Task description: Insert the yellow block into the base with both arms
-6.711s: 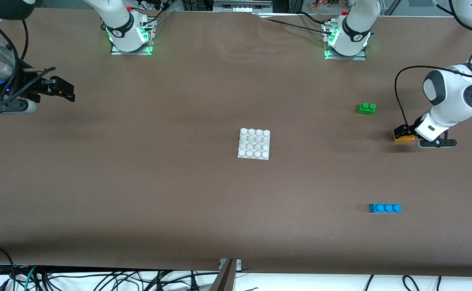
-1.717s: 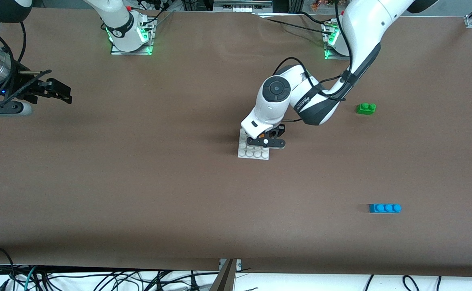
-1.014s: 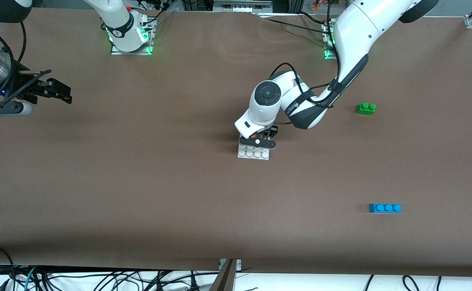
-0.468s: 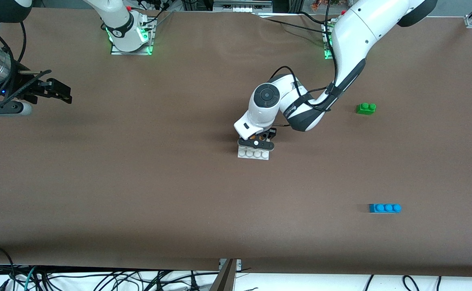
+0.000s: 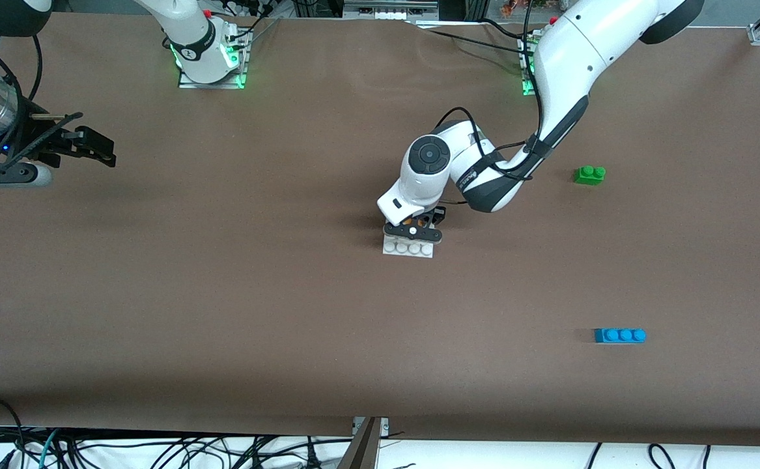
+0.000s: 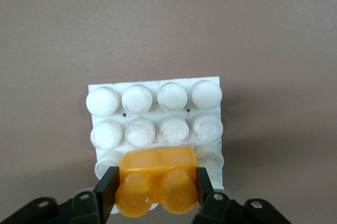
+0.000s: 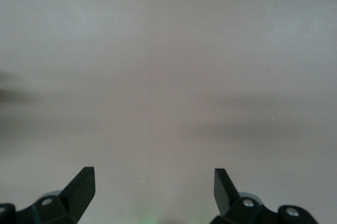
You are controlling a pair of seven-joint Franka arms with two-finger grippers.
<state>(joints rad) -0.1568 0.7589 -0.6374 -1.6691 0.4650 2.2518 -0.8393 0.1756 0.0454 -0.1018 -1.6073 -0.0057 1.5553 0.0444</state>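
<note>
Two arms work at the brown table (image 5: 223,293). The right gripper (image 7: 152,187) waits with fingers wide apart at its end. The left gripper (image 6: 156,191) squeezes the yellow block (image 6: 157,181) over the white base (image 6: 152,110), mid-table.

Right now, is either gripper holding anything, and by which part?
The left gripper holds the yellow block by its two short ends, over the white base. The right gripper is open, empty, waiting at its end of the table.
</note>
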